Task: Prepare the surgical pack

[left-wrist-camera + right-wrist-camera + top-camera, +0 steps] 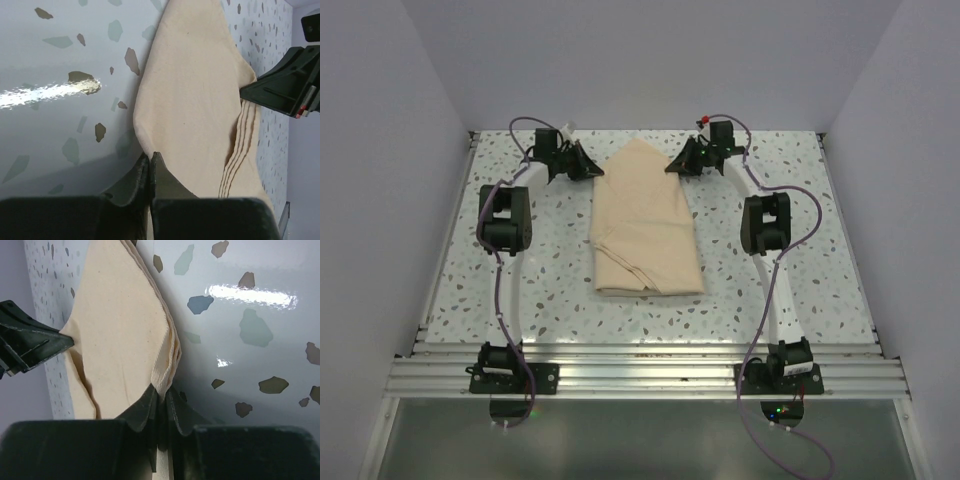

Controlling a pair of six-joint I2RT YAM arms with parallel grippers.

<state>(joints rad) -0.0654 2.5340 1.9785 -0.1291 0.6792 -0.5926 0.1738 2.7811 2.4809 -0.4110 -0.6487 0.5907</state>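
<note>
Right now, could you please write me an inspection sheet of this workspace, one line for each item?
Surface: speckled table, glossy and flat.
Job's things: tan cloth, folded in layers, lying mid-table and narrowing toward its far end.
Clutter: nothing seen.
Grippers: left gripper shut on the cloth's far left edge; right gripper shut on its far right edge, pinching the layered hem.
Cables: purple cables hang in loops, none lying on the cloth.
Surroundings: plain white walls on three sides; metal rail at the near edge.
</note>
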